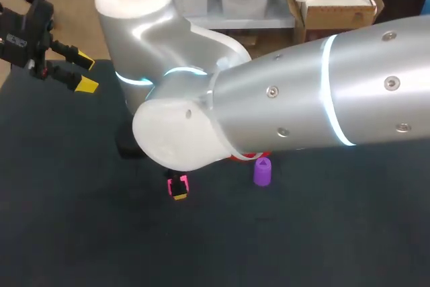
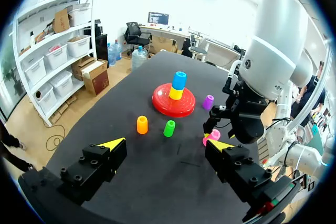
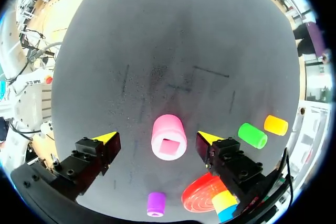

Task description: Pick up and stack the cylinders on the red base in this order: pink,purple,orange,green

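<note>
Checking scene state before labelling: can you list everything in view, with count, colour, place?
table: 1, black, under everything
red base: 1, red, mid-table
yellow cylinder: 1, yellow, on the base
blue cylinder: 1, blue, on top of the yellow one
purple cylinder: 1, purple, upright on the table close beside the base
orange cylinder: 1, orange, on the table next to green
green cylinder: 1, green, beside orange, apart from the base
pink cylinder: 1, pink, between the right gripper's fingers, a gap on each side
left gripper: 1, yellow tips, open, empty, near the table's left edge
right gripper: 1, yellow tips, open, straddling pink
</note>
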`<action>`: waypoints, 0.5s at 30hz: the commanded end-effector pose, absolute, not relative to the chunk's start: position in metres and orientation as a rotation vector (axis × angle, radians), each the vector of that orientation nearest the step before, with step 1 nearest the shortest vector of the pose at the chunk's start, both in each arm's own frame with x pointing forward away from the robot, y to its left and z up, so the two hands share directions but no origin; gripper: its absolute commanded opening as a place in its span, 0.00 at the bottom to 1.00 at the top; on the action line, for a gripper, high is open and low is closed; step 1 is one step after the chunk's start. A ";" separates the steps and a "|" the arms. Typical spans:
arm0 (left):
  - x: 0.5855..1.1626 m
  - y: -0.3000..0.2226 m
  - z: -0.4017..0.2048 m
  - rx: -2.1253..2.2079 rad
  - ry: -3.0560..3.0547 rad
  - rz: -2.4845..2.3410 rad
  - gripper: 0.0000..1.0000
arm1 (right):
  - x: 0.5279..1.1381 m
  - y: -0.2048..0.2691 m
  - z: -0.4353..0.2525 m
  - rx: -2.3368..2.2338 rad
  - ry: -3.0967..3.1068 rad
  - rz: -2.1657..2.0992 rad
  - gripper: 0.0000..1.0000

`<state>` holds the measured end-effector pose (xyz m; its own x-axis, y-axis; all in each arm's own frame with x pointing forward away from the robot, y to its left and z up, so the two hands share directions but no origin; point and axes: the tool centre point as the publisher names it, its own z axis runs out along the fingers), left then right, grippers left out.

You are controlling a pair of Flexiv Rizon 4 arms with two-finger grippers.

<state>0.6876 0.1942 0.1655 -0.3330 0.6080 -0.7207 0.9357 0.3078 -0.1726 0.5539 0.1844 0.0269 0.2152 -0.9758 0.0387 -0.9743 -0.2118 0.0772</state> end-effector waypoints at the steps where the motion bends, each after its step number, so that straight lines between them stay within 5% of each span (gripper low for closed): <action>1: 0.687 0.194 0.164 1.364 2.041 -0.798 1.00 | 0.553 0.184 0.026 2.382 -1.922 -0.022 0.78; 5: 0.687 0.194 0.164 1.364 2.041 -0.798 1.00 | 0.554 0.184 0.026 2.378 -1.926 -0.013 0.66; 15: 0.687 0.194 0.164 1.364 2.041 -0.798 1.00 | 0.553 0.182 0.026 2.361 -1.945 -0.004 0.63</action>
